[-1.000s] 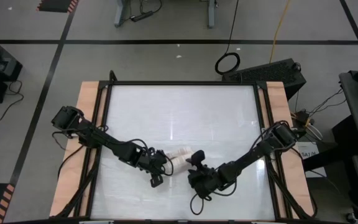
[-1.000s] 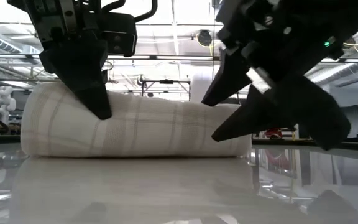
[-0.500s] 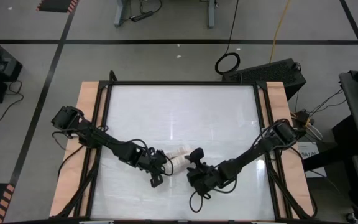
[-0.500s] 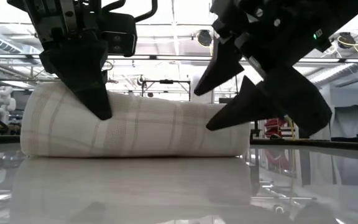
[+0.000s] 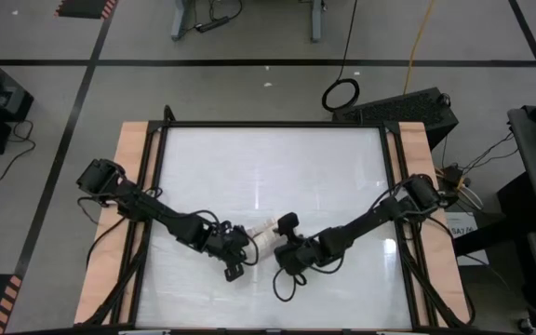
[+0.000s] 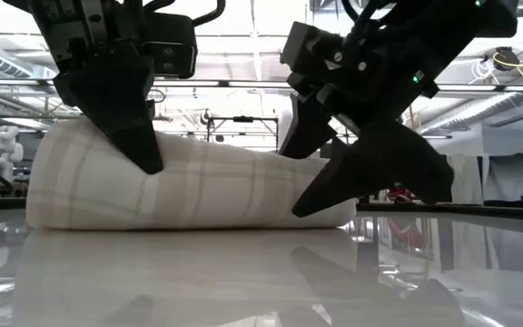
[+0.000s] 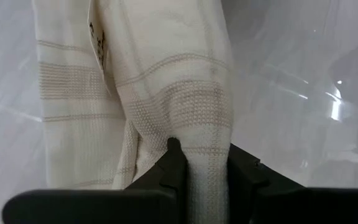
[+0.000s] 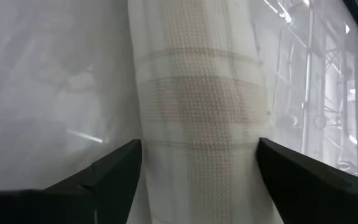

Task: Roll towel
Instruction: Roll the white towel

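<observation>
towel (image 6: 198, 191) rolled, cream with beige plaid — left end effector (image 7: 197, 171) clamped on it, right end effector (image 8: 197, 168) spread apart.

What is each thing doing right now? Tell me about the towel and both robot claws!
towel: rolled into a log, lying on the table.
left gripper: shut on a fold of the towel at one end of the roll.
right gripper: open, its fingers on either side of the roll's other end, not pinching it.
table: white and glossy, the roll rests on it.
</observation>
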### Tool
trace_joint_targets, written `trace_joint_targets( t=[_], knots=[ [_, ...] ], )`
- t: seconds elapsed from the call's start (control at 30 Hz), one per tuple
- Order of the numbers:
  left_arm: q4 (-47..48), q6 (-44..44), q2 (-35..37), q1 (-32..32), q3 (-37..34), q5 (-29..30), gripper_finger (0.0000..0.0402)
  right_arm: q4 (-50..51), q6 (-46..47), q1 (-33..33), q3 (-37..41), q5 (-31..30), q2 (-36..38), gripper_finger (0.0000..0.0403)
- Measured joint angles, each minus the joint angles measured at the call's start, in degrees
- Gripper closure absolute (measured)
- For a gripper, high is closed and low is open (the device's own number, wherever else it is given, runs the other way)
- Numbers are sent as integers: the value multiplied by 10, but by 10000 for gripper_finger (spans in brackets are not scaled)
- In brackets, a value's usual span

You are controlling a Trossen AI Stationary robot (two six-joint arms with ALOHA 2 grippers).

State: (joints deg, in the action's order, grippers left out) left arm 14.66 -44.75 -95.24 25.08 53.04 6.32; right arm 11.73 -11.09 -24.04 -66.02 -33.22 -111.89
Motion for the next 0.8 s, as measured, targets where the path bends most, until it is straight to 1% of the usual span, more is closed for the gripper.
trace_joint_targets(
  t=[0.13, 0.27, 0.47, 0.63, 0.8],
  knots=[
    [0, 0, 0, 5, 0, 6, 329, -3, -24, -1, 0, -22, 0, 118],
    [0, 0, 0, 6, 0, 6, 329, -3, -46, 1, 0, -14, 0, 125],
    [0, 0, 0, 6, 0, 6, 329, -1, -35, 21, 0, 41, 1, 124],
    [0, 5, 0, 6, 0, 9, 329, -2, -17, 49, 0, 124, 2, 102],
    [-2, 5, 0, 6, 0, 18, 329, 2, -7, 76, -1, 175, 3, 92]
  ],
)
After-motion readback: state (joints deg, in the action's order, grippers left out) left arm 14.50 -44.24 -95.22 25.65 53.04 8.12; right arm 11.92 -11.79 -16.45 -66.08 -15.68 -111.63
